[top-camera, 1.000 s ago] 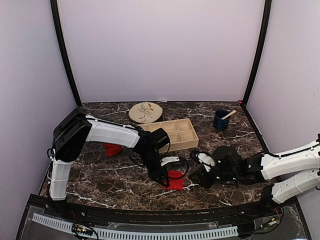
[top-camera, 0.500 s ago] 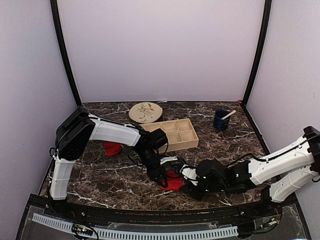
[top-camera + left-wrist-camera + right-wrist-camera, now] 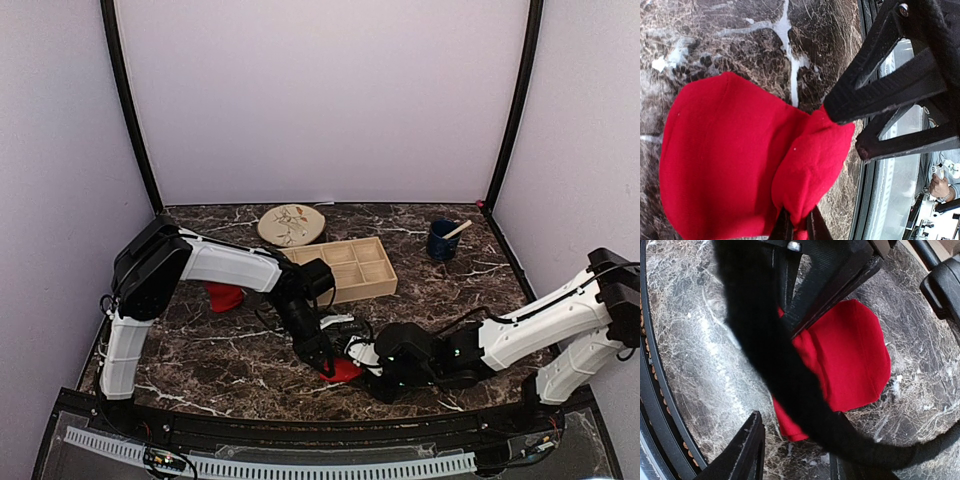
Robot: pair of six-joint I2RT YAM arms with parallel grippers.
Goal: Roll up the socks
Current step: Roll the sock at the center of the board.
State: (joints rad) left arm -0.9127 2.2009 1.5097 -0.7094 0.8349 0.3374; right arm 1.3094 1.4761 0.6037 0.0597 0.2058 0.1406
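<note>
Starting at the near edge of the bench [image 3: 200, 350], the near sock [image 3: 725, 165] is found partly folded, one end doubled over the rest. That doubled fold is pinched by the left claw [image 3: 798, 227], its fingers drawn tight on the cloth. Just to the right, the right claw [image 3: 795, 455] is set wide, with the sock's near corner lying between its fingers. One tip appears to touch the fold, though contact cannot be confirmed.

Both claws are crowded onto one small lump, so a collision is judged the main risk if either is moved without room. The thin pinch could also be lost if the cloth is tugged by the right claw, and the fold would then fall flat. A dark cable [image 3: 790, 390] crossing the right wrist view might be snagged.

Farther back on the left, the far sock [image 3: 224, 296] is seen well apart and untouched. Beyond are the tray [image 3: 345, 268], plate [image 3: 291, 224] and cup [image 3: 441, 241].
</note>
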